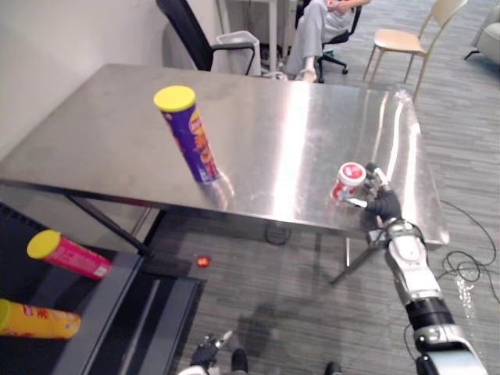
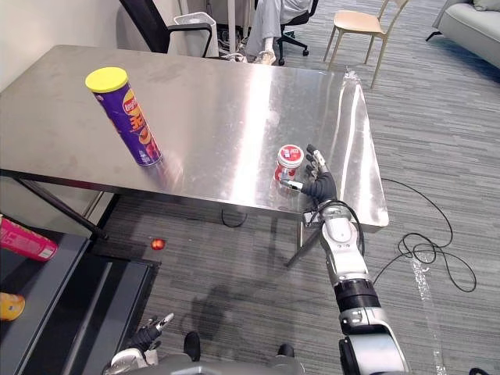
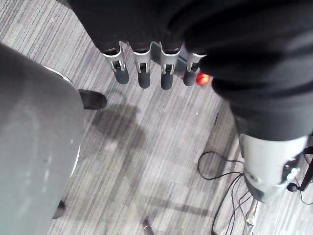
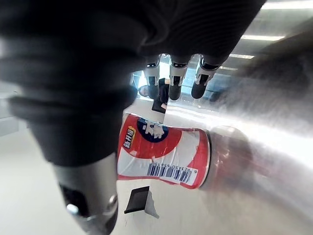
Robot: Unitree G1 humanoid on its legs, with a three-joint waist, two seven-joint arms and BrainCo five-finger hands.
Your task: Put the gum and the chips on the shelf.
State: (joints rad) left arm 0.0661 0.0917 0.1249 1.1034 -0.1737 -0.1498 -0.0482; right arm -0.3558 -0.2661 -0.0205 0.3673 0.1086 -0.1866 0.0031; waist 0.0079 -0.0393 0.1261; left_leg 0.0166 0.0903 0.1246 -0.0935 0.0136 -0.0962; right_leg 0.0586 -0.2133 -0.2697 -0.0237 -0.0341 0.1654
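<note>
A tall purple chips can [image 1: 189,134] with a yellow lid stands upright on the steel table [image 1: 297,117], left of centre. The small red and white gum tub [image 1: 348,181] stands near the table's front right edge. My right hand [image 1: 383,205] is right beside the tub on its right, open, its fingers [image 4: 173,83] straight past the tub [image 4: 161,156] and its thumb beside it, nothing gripped. Low by the floor hangs my left hand [image 1: 207,351], open, with its fingers [image 3: 142,73] straight and empty. The black shelf [image 1: 117,312] is at the lower left, below table height.
A pink can [image 1: 69,256] and an orange can [image 1: 39,320] stand on the shelf. A small red ball [image 1: 203,261] rests on the carpet under the table. Behind the table are a black office chair [image 1: 187,31], a white bin [image 1: 238,43], a seated person [image 1: 316,31] and a beige chair [image 1: 406,39].
</note>
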